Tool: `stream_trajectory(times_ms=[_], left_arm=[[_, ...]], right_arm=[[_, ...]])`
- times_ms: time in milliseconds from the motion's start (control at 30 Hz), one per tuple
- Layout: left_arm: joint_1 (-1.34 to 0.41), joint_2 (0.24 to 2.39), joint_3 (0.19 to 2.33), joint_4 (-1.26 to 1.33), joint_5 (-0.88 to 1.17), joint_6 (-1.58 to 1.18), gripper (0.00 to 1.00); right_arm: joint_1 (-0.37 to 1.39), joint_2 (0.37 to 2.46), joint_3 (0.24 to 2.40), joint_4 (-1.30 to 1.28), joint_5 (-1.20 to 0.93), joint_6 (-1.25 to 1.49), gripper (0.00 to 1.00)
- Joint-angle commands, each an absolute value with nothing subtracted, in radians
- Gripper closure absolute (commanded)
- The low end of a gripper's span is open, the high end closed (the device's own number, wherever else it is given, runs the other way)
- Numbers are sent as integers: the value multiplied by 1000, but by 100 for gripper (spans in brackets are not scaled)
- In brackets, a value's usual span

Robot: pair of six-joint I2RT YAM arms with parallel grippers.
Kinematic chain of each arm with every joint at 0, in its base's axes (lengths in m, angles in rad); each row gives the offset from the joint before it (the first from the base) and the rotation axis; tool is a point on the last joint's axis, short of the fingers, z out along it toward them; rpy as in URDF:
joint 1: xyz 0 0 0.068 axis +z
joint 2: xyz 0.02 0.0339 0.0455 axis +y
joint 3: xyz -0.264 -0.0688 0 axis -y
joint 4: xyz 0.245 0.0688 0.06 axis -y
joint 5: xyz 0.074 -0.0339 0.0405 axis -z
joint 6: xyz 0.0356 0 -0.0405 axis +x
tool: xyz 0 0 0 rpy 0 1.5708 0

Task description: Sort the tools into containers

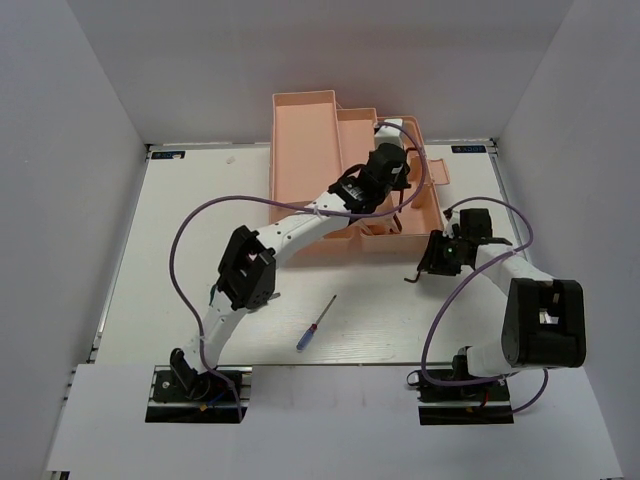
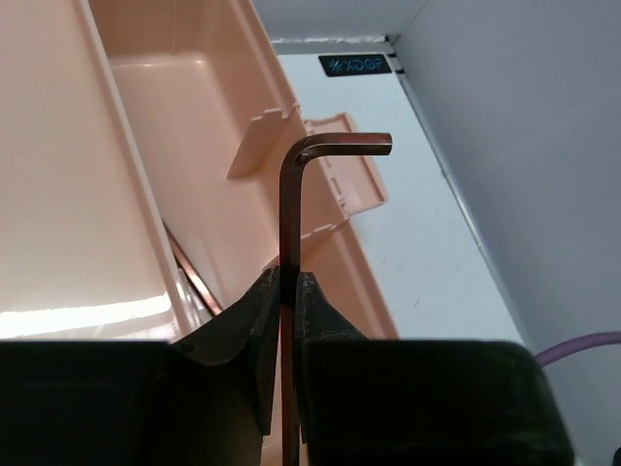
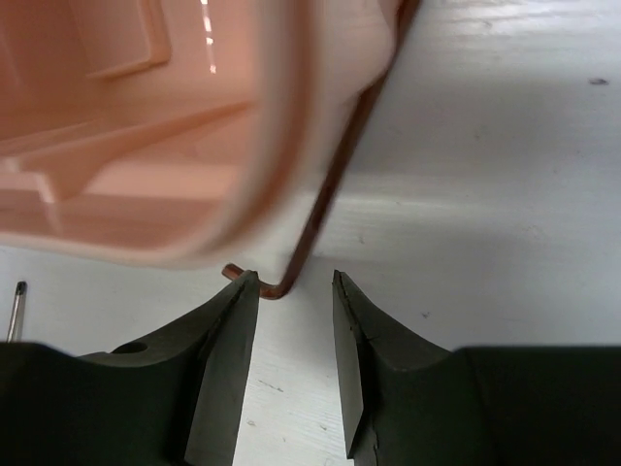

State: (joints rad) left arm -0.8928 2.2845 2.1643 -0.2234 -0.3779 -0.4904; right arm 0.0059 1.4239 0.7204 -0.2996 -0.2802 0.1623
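as left fingers pinch, dark l-shaped key, glossy pink toolbox

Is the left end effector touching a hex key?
Touching: left wrist view shows the left end effector pinching the hex key, no gap.

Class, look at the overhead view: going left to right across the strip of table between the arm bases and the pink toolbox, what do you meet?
In order: left arm's black elbow → blue-handled screwdriver → dark hex key → right arm's black elbow.
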Motion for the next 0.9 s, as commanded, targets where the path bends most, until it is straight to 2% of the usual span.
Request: stream_trajectory(times_ms=[0, 67, 100, 167, 200, 300, 400, 533, 667, 767, 867], left_arm=[[-881, 2301, 2226, -144, -331, -540, 100], [-871, 2322, 2238, -144, -331, -549, 100], [-871, 2322, 2238, -144, -331, -549, 95], [-871, 2332, 2238, -144, -331, -549, 78], [-871, 2342, 2238, -144, -331, -549, 65], [-862, 2342, 2238, -153, -310, -549, 44], [-853, 2342, 2250, -164, -266, -549, 38], [-853, 2289, 2235, -186, -232, -511, 38], [-891, 2078, 2073, -186, -231, -437, 38], [-902, 1904, 1780, -175, -232, -411, 39], [-911, 1648, 1350, -108, -245, -411, 39]], right_arm=[[35, 1431, 732, -249, -275, 178, 58], [43, 1430, 727, -236, -272, 179, 58], [46, 1433, 727, -232, -267, 181, 58], [61, 1437, 724, -219, -244, 184, 58], [64, 1443, 723, -212, -230, 192, 58], [84, 1459, 729, -175, -165, 201, 60], [94, 1505, 770, -231, -79, 230, 62], [103, 1540, 790, -264, -55, 235, 63], [115, 1560, 778, -279, -6, 245, 64], [115, 1574, 775, -302, -5, 250, 64], [120, 1574, 762, -321, -5, 256, 68]])
